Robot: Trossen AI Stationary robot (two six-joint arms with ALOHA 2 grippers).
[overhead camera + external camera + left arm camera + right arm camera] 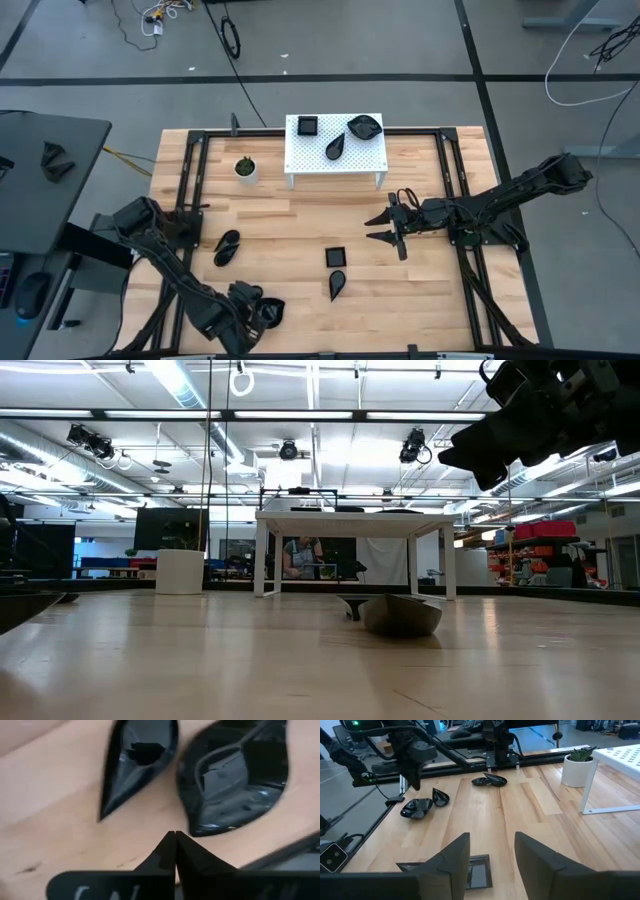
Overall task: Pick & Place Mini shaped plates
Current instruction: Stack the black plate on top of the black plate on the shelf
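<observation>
Glossy black mini plates lie about the table. A teardrop plate (137, 760) and a leaf plate (235, 775) rest side by side at the near left (272, 310). My left gripper (175, 840) hangs shut just above the wood beside them, touching neither. A pair of plates (227, 247) lies left of centre. A square plate (335, 257) and a teardrop plate (337, 285) lie at centre. Three more plates sit on the white stand (336, 165). My right gripper (378, 228) hovers open right of centre, the square plate (477, 870) below and ahead of it.
The white perforated stand (620, 765) stands at the far middle of the table, with a small white pot holding a green plant (245, 168) to its left. Black frame rails (190, 190) run along both table sides. Bare wood lies between the stand and the central plates.
</observation>
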